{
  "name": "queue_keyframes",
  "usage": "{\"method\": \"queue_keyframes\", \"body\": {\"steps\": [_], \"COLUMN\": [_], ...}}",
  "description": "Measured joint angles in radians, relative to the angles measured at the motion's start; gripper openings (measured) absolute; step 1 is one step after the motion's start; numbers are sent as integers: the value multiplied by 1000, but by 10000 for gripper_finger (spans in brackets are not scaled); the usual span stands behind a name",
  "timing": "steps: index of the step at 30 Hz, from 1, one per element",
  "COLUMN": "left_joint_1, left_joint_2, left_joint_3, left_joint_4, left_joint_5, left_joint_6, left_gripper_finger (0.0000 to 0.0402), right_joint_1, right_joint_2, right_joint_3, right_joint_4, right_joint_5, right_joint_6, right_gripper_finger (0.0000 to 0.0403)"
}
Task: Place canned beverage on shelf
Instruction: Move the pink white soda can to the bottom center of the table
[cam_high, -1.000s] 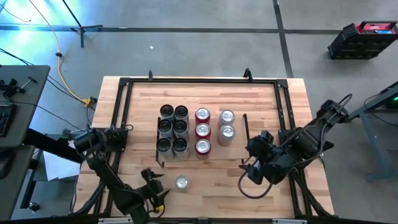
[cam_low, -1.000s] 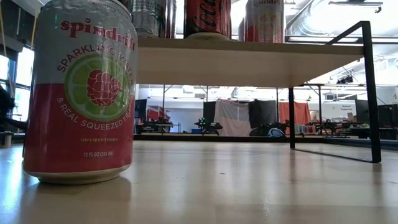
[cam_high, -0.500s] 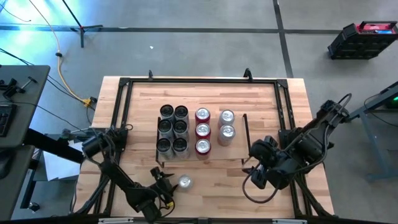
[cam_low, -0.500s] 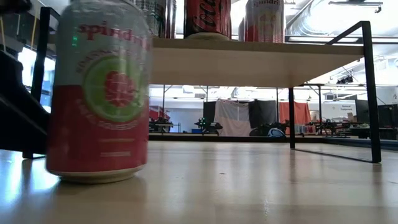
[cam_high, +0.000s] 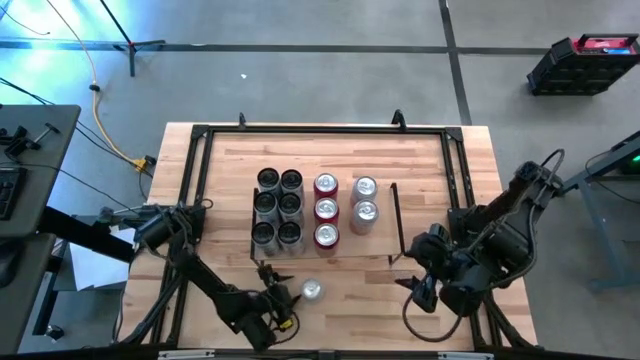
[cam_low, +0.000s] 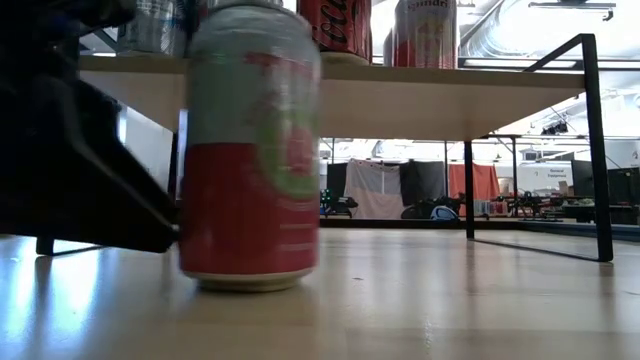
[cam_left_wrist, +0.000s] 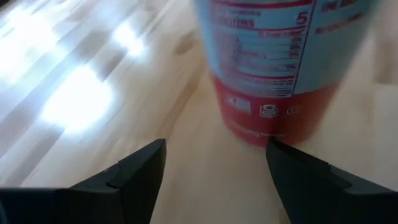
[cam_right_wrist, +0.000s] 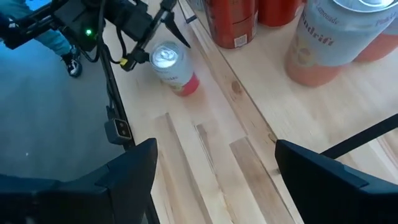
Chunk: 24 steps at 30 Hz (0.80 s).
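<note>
A red and pale canned beverage (cam_high: 312, 290) stands upright on its base on the tabletop, near the table's near edge, in front of the shelf (cam_high: 381, 238). My left gripper (cam_high: 283, 300) is low beside the can, on its left, and open; the can (cam_left_wrist: 280, 62) fills the left wrist view just beyond the fingers. The shelf board (cam_low: 400, 100) carries several upright cans. My right gripper (cam_high: 420, 290) hovers open, high over the table's right part, with nothing between its fingers. My left gripper meets the can with one fingertip (cam_left_wrist: 280, 155) at the lower side wall (cam_left_wrist: 264, 134), close to the base; the other finger stays clear. The fingers slant down from the table's left. The can stands upright on the tabletop (cam_low: 250, 150).
On the shelf stand several dark cans (cam_high: 278, 207), three red-topped ones (cam_high: 326, 210) and two silver ones (cam_high: 364, 200). Black rails (cam_high: 320, 131) edge the tabletop. Bare wood lies right of the can, along the near edge (cam_high: 360, 300).
My left gripper has travelled along the near edge toward the table's right and sunk a little. The can has slid upright ahead of it toward the right and turned about its axis. My right gripper has drifted slightly toward the near edge.
</note>
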Motion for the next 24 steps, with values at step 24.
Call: {"method": "queue_keyframes", "body": {"steps": [24], "left_joint_1": [-71], "left_joint_2": [-48], "left_joint_3": [175], "left_joint_4": [-340], "left_joint_5": [355], "left_joint_6": [-186], "left_gripper_finger": [270], "right_joint_1": [-152], "right_joint_2": [359], "right_joint_3": [1], "right_joint_4": [572], "right_joint_5": [-282], "right_joint_6": [-1104], "right_gripper_finger": [310]}}
